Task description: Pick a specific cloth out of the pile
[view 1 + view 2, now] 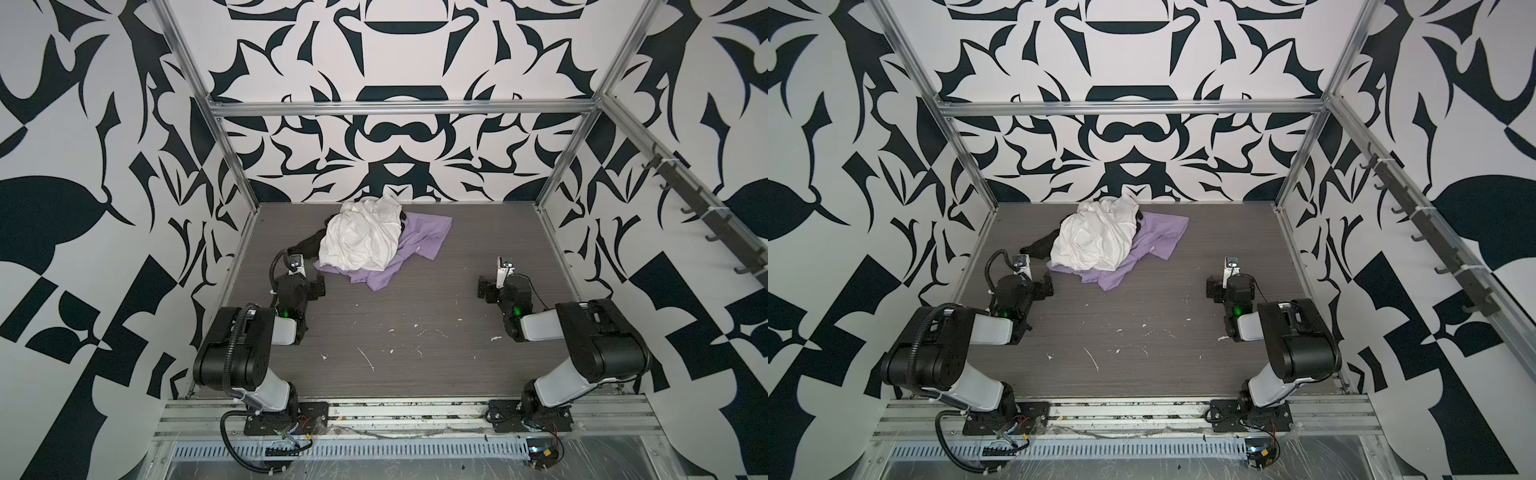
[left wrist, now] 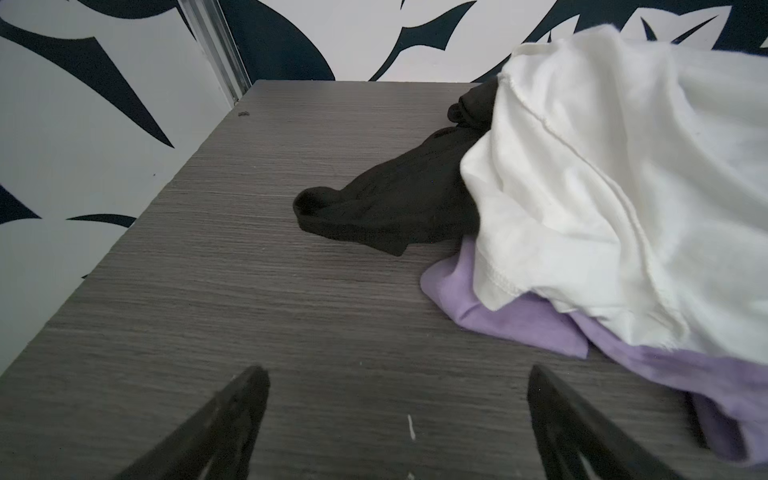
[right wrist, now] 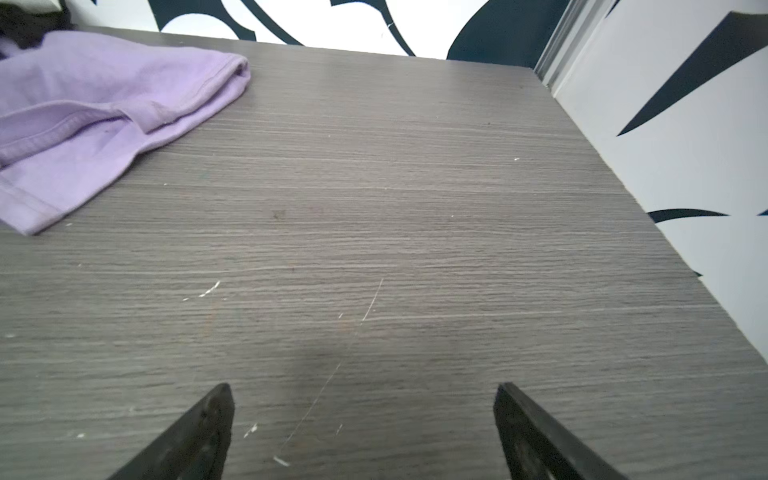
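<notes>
The pile point(image 1: 357, 253) lies at the back middle of the table. A crumpled white cloth point(image 1: 365, 224) tops it, and a black cloth point(image 1: 309, 246) pokes out on its left. The lilac cloth point(image 1: 422, 235) lies underneath, spreading out to the right and front; it also shows in the other views point(image 1: 1160, 237) point(image 2: 498, 318) point(image 3: 83, 124). My left gripper point(image 1: 319, 286) point(image 2: 397, 372) stands open just left of the lilac front edge, a little short of it and holding nothing. My right gripper point(image 1: 485, 287) point(image 3: 361, 388) stands open over bare table to the right of the pile.
The grey wood-grain table point(image 1: 415, 332) carries white scuffs and specks point(image 1: 368, 359) near the front. Patterned walls and aluminium frame posts point(image 1: 552, 183) close in the back and both sides. A rail of hooks point(image 1: 685, 199) runs along the right wall.
</notes>
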{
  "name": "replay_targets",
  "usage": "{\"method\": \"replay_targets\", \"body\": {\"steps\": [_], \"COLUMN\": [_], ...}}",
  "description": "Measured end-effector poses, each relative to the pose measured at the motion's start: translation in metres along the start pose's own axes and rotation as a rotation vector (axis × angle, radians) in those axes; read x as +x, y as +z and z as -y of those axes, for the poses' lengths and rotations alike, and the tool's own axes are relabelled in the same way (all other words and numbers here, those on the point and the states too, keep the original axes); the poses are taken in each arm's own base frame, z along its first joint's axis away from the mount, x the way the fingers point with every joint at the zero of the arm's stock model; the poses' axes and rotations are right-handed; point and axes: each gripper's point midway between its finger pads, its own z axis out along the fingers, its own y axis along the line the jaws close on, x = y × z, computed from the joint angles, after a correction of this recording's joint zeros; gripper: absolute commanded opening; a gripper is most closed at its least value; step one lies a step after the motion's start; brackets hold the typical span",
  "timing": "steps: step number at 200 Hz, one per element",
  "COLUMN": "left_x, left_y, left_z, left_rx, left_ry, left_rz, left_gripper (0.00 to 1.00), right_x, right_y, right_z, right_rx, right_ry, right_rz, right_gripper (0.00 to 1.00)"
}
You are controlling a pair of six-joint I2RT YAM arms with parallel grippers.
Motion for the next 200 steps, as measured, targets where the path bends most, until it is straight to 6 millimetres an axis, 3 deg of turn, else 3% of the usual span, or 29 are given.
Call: {"method": "replay_targets", "body": {"steps": [107, 200], "left_x": [0.0000, -0.0003], "left_y": [0.0000, 0.0000], "left_z": [-0.0004, -0.0007], "left_rx": [-0.002, -0.004], "left_ry": [0.000, -0.001], "left_rz": [0.000, 0.001], "left_gripper": [1.00, 1.00], "right_x": [-0.0002, -0.0009], "right_y": [0.0000, -0.0002], "right_z": [-0.0066, 0.0006], "right_rx": [-0.043, -0.003], "right_ry": [0.001, 0.007], "right_rz": [0.001, 0.002], "right_gripper": [1.00, 1.00]}}
